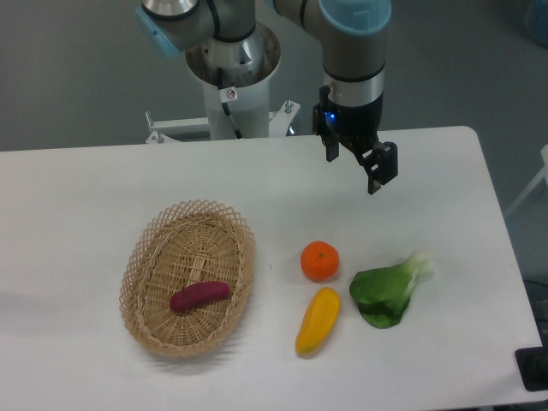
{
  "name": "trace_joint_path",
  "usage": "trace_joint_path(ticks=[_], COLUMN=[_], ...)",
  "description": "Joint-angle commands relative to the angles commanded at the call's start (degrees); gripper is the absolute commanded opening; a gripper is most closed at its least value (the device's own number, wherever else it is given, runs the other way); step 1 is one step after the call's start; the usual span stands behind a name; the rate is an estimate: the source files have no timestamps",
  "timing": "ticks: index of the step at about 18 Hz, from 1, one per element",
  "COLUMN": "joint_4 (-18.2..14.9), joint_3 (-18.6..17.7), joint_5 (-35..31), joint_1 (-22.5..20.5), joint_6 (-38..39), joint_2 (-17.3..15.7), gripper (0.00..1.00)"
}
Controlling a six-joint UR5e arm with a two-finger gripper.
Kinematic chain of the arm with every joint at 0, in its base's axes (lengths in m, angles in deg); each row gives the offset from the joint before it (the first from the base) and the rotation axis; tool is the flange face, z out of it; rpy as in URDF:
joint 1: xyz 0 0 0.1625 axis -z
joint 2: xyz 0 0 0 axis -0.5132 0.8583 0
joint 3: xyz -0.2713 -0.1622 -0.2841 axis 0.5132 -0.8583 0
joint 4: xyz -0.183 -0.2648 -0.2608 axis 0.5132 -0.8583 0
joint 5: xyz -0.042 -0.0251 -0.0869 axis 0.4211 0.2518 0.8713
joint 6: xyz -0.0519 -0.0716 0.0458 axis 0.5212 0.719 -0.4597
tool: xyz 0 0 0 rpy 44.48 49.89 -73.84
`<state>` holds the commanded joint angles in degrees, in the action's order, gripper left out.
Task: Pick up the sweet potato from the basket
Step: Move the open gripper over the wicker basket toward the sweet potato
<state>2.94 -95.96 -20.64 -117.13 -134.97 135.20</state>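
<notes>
The sweet potato (pixel 199 296) lies in the basket (pixel 141 257) at lower left of the frame, its long axis running roughly left-right, slightly tilted. The gripper (pixel 360 168) hangs at upper right, well apart, apparently spread and empty, though its fingers overlap in view.

The sweet potato (pixel 199 296) lies inside the basket (pixel 145 248), gripper (pixel 358 167) well apart.

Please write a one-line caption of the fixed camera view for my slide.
Empty open hand hangs over the table, away from the sweet potato lying in the basket.
</notes>
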Motion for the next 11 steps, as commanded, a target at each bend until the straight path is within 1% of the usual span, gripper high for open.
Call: trace_joint_path(ticks=[4, 7, 10, 11], joint_4=[0.0, -0.4, 0.4, 1.0], joint_3=[-0.4, -1.0, -3.0, -3.2], joint_5=[-0.3, 0.0, 0.1, 0.0], joint_1=[0.3, 1.3, 4.2, 5.0], joint_6=[0.0, 0.9, 8.4, 11.0], joint_2=[-0.2, 0.0, 0.2, 0.3], gripper=[1.0, 1.0, 1.0, 1.0])
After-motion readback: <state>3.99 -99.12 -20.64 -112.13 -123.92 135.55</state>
